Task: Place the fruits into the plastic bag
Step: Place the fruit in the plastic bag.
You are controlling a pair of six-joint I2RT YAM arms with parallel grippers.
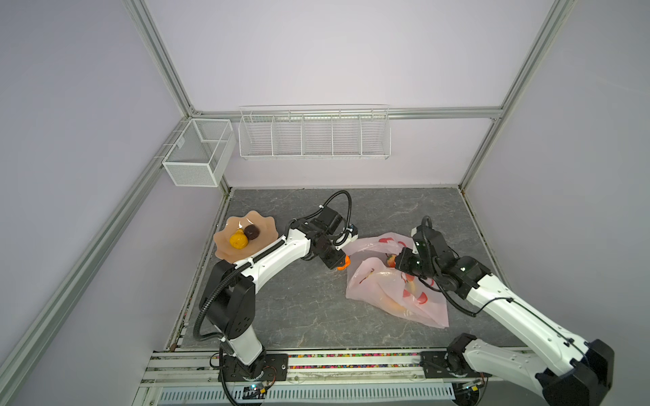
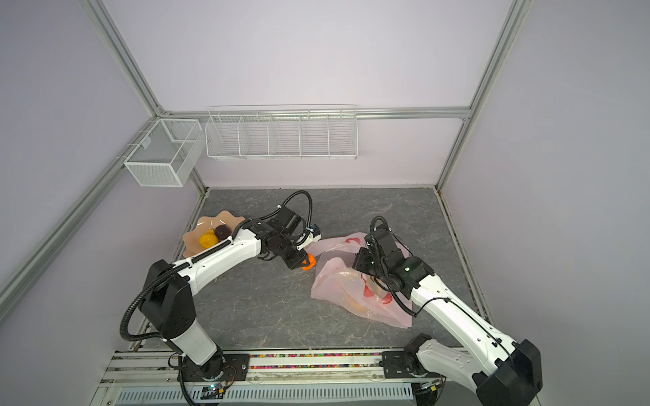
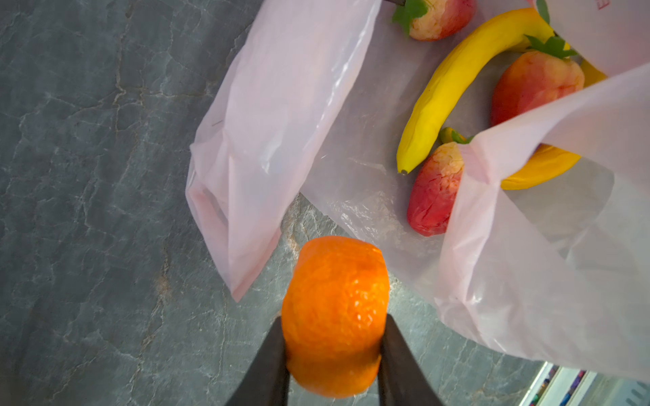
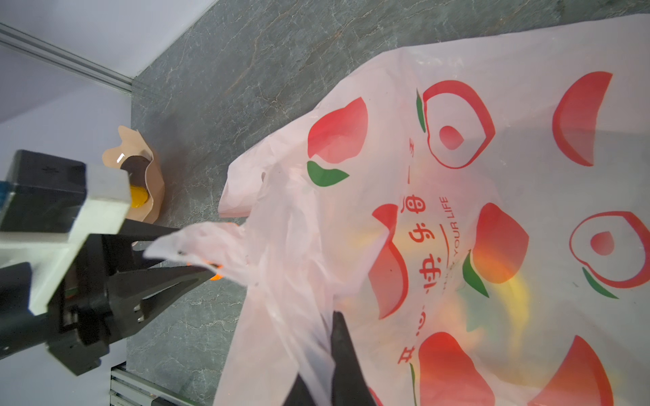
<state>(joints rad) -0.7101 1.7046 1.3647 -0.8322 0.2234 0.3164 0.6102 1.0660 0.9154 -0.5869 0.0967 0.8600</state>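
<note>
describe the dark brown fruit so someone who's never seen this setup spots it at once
Look along the left edge of the grey table for the peach wavy-edged dish. Two fruits lie in it: behind the yellow pear sits the dark brown piece, the only dark fruit there.
</note>
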